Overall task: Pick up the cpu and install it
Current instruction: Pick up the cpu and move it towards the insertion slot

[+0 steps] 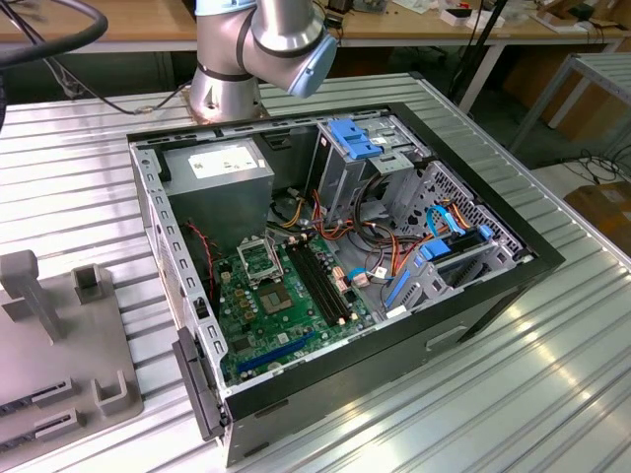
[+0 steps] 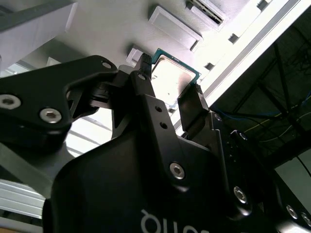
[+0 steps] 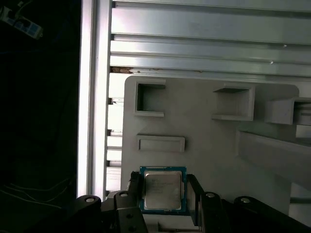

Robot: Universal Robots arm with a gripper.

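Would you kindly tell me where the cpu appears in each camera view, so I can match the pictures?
First wrist view: the cpu sits between the fingers of the gripper, silver face to the camera, with the grey tray behind it.
Second wrist view: the cpu is seen at an angle between the fingers, with the tray behind.
Exterior view: the grey tray lies at the exterior view's left, beside the computer case.
Shared landmark: the grey tray.

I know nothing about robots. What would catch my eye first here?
The open computer case on the ribbed metal table dominates the exterior view, with its green circuit board laid bare. In the first wrist view, the black gripper pinches the cpu, a small silver square chip, in front of a grey tray with moulded pockets.
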